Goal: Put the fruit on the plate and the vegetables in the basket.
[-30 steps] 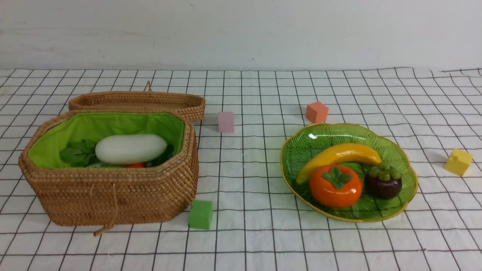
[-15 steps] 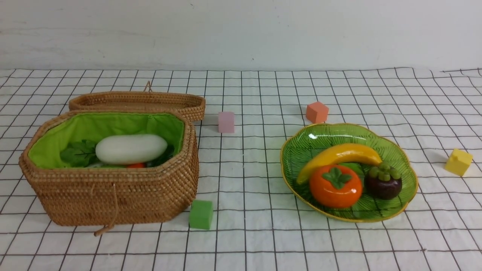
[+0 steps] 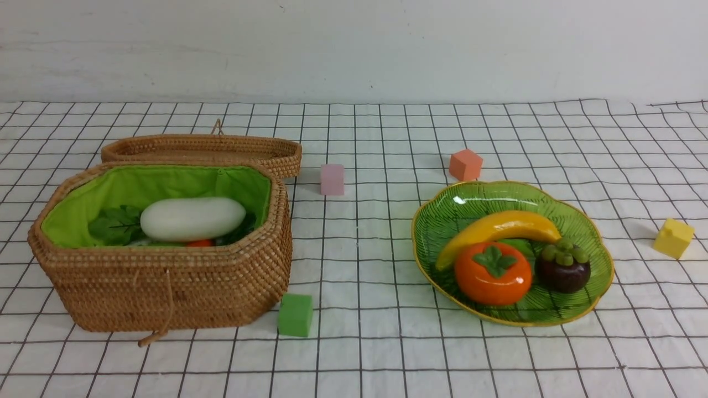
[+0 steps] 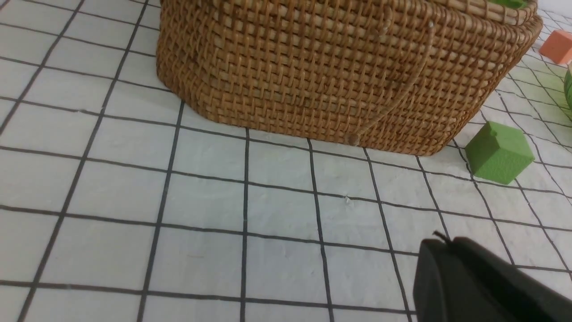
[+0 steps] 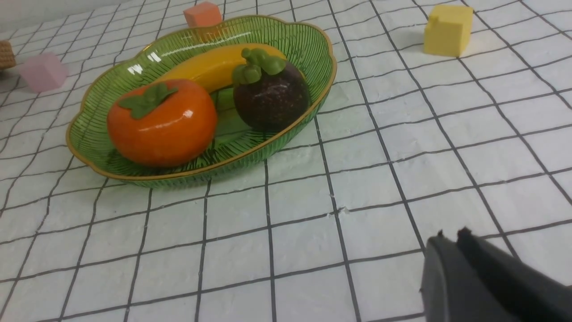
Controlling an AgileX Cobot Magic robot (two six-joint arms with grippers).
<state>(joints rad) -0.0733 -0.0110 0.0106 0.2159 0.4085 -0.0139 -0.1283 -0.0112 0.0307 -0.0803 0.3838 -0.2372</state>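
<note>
gleaming glossy fruit point(image 3: 493, 273) fills the ribbed glass plate point(image 3: 442, 221); both hands closed, empty.

No text, label, brand, number or sign can be read in any of the three views — nothing is written anywhere.
</note>
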